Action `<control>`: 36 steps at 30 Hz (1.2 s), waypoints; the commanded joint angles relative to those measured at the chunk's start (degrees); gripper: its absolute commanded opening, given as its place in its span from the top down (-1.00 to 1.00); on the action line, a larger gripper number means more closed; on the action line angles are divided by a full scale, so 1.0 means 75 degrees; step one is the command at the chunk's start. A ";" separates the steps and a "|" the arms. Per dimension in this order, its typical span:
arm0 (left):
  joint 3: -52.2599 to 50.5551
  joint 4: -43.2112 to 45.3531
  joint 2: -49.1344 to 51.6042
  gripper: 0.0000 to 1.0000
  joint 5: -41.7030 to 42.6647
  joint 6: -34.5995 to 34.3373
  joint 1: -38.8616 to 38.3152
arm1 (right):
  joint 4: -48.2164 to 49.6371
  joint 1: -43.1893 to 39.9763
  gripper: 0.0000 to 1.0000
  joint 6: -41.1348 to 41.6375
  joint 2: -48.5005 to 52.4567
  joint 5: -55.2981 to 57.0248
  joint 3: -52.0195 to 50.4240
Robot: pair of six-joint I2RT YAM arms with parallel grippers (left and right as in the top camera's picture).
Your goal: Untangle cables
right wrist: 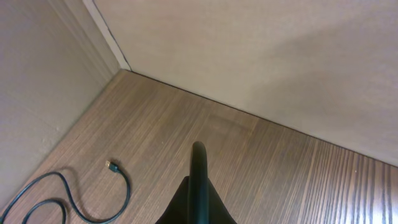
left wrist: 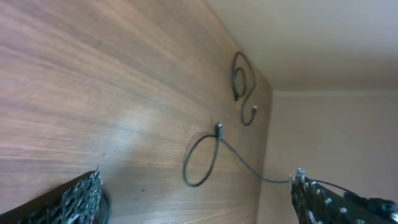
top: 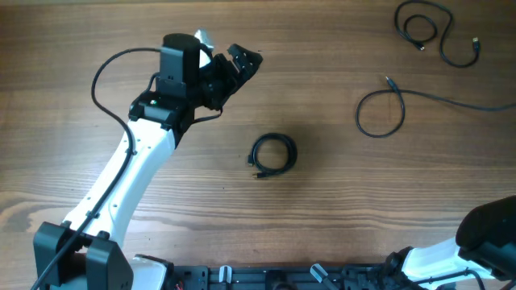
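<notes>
The left gripper [top: 242,61] is black and blocky on a white arm, and it hangs over a table [top: 339,209] of brown wood-grain laminate. Its jaws are spread wide with nothing between them. In the left wrist view its two fingers [left wrist: 79,200] show rough, studded black pads at the two lower corners. Off to one side of this gripper, near but apart from it, lies the coiled cable [top: 272,153], a thin black cord wound into a tight, flat ring. Straight ahead of the spread fingers is the looped cable [left wrist: 200,163], a single loose oval that closes at a small metallic plug [left wrist: 219,129], with a long tail trailing away past the right-hand finger. Farther ahead, well apart from the gripper, the third cable [left wrist: 241,81] lies in slack curves with a pale plug tip. The right gripper [right wrist: 198,180] shows as one smooth dark ridge, its fingers pressed together and holding the looped cable's tail. Beside it, to the lower left of its wrist view, a thin black cable end [right wrist: 127,190] bends in a soft curve to a small metal plug; which cable it belongs to I cannot tell. Plain matte walls [right wrist: 261,68] meet the table beyond.
</notes>
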 commanded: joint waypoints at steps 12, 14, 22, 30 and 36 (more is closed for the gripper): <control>0.0044 -0.0933 -0.0082 -1.00 -0.0122 0.0417 0.0026 | -0.0286 0.0070 0.24 -0.0787 0.1422 -0.2212 0.0052; 0.0044 -0.0956 -0.0082 -1.00 -0.0122 0.0417 0.0026 | -0.0443 0.0070 -0.04 -0.1040 0.1428 -0.3923 0.0052; 0.0044 -0.1020 -0.0082 -1.00 -0.0122 0.0414 0.0026 | -0.2302 0.0874 -0.59 -0.1728 0.1486 -0.6752 -0.0114; 0.0044 -0.1154 -0.0082 -1.00 -0.0122 0.0417 0.0026 | -0.2573 0.3107 -0.92 -0.1466 0.1486 -0.5627 -0.1784; 0.0044 -0.1221 -0.0082 -1.00 -0.0122 0.0417 0.0026 | -0.0653 0.4062 -0.30 -0.0326 0.1501 -0.4226 -0.3051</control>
